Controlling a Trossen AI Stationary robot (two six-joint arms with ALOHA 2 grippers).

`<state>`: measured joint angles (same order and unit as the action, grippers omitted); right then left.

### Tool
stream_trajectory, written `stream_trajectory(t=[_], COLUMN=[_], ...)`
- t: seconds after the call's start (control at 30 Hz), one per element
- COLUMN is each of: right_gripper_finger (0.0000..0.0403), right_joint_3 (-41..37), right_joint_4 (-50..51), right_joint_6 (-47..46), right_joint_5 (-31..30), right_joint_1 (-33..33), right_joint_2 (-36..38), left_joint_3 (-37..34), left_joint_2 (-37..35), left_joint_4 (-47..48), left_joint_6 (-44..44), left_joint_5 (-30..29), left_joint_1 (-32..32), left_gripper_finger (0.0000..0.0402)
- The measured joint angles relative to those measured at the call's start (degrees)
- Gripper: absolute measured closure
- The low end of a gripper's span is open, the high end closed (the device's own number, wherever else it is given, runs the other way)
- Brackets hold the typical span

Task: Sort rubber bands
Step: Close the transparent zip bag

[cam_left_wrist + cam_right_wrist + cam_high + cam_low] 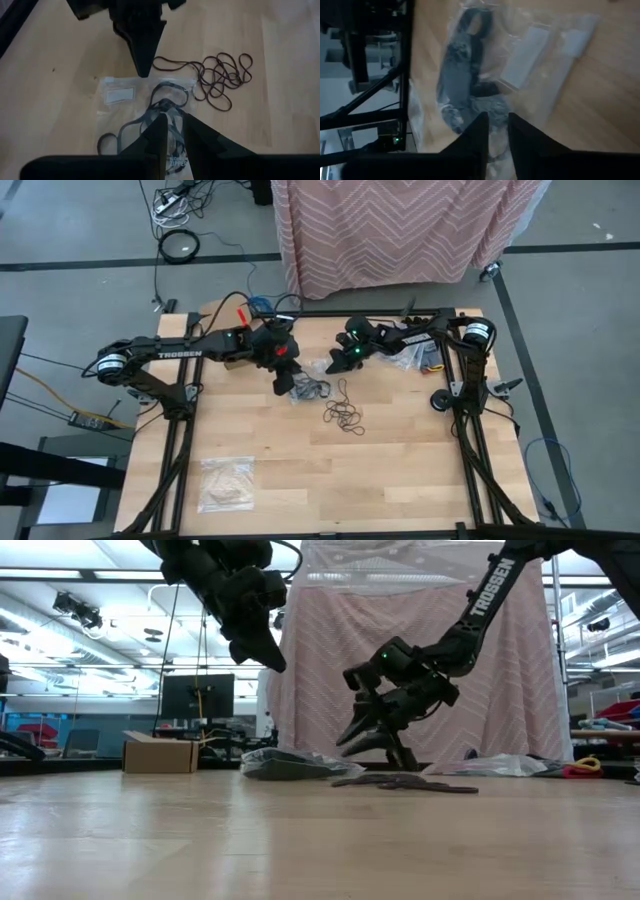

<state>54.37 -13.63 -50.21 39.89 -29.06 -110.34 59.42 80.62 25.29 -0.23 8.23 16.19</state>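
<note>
The right jaws (495, 131) are nearly closed, with just a thin gap between the fingers. They sit right over a clear bag (485, 75) with dark bands inside, but I cannot tell if they hold the plastic. In the high view these jaws (332, 365) are near the middle of the frame, a bit above center.

The left jaws (172, 131) also show only a thin gap. They hang in the air above the same clear bag (140, 107) and seem to hold nothing. In the low view they (265, 650) are well up off the bench (300, 840).

A loose pile of black rubber bands (345, 412) lies on the bench near the middle of the high view, just below both arms. More bands are in the bag. Another bag (226, 482) lies at the lower left.

What could go wrong: the bag is thin and slippery, so it may slide out of the jaws. The bands are tangled, so pulling one may drag the whole bunch.
</note>
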Motion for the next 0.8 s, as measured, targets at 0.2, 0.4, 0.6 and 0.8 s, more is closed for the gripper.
stream_trajectory(t=[0.2,0.4,0.6,0.8], right_gripper_finger=[0.0235,0.0193,0.0194,0.0209], right_joint_3=[0.0,0.0,0.0,0.0], right_joint_4=[5.6,5.7,4.9,3.2], right_joint_6=[-1.2,-1.9,-2.2,-3.6], right_joint_5=[-1.9,-4.4,-5.3,-7.2], right_joint_1=[-1.4,-1.4,-0.4,1.2], right_joint_2=[-0.1,0.0,-0.1,-0.2], left_joint_3=[-0.2,-6.2,-9.0,-8.8], left_joint_2=[0.0,2.7,7.9,14.2], left_joint_4=[0.6,-1.1,-8.3,-13.0], left_joint_6=[0.3,0.3,-0.5,-2.0], left_joint_5=[0.0,7.2,7.3,7.7], left_joint_1=[0.0,0.8,0.8,0.8], left_gripper_finger=[0.0334,0.0341,0.0354,0.0363])
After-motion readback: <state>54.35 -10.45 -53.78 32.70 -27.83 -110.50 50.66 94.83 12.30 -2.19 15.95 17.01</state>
